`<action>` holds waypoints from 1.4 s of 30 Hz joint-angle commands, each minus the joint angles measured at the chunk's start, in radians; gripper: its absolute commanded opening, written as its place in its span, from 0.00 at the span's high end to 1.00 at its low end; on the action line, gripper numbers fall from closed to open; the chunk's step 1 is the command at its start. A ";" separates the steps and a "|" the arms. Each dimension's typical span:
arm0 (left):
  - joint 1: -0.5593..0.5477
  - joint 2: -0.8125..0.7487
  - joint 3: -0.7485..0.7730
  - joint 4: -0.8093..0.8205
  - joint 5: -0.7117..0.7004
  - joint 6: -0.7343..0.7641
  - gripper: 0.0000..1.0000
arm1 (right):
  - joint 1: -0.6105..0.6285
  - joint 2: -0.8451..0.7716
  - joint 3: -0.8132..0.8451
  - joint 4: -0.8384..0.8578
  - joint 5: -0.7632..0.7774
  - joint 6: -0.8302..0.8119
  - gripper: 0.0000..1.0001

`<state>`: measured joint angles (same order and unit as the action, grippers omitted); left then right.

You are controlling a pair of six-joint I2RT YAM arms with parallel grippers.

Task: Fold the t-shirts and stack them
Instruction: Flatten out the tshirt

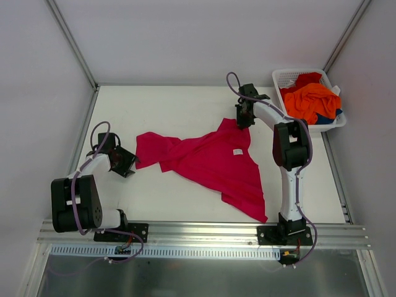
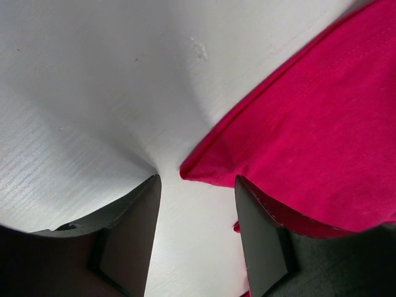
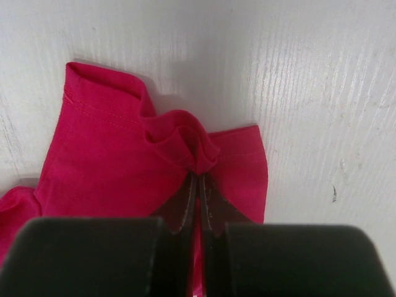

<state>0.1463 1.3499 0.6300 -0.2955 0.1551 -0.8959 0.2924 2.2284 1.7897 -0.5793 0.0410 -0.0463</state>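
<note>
A magenta-pink t-shirt (image 1: 210,162) lies spread and crumpled across the middle of the white table, a small white label (image 1: 237,151) on it. My right gripper (image 1: 242,119) is at the shirt's far edge. In the right wrist view it (image 3: 198,176) is shut on a bunched fold of the magenta cloth (image 3: 105,154). My left gripper (image 1: 128,162) sits at the shirt's left end. In the left wrist view it (image 2: 197,185) stands open with bare table between its fingers. A corner of the pink shirt (image 2: 322,124) lies just past the tips and against the right finger (image 2: 260,235).
A white slotted basket (image 1: 291,73) stands at the back right corner. It holds an orange t-shirt (image 1: 312,99), a red one (image 1: 306,79) and a bit of blue cloth (image 1: 337,114). Walls enclose the table on three sides.
</note>
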 commanded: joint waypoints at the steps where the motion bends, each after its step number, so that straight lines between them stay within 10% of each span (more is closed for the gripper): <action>1: 0.015 0.008 -0.012 -0.007 0.000 0.022 0.50 | 0.002 -0.021 0.034 -0.011 -0.004 0.013 1.00; 11: 0.018 0.098 0.011 0.027 0.009 0.037 0.67 | 0.004 -0.023 0.033 -0.011 0.000 0.017 0.99; 16: 0.019 0.149 0.013 0.038 -0.002 0.041 1.00 | 0.002 -0.030 0.042 -0.010 -0.027 0.036 0.99; 22: 0.026 0.117 0.022 0.044 0.011 0.070 1.00 | 0.004 -0.058 0.077 -0.013 -0.070 0.042 0.91; 33: 0.029 0.054 0.050 0.019 0.031 0.167 1.00 | -0.055 -0.061 0.256 -0.031 -0.119 0.011 0.29; 42: 0.029 0.035 0.099 -0.028 0.023 0.215 1.00 | -0.140 -0.003 0.229 -0.050 -0.113 0.045 0.31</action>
<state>0.1654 1.4193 0.6834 -0.2943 0.1970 -0.7208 0.1772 2.2227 2.0399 -0.5964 -0.0532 -0.0189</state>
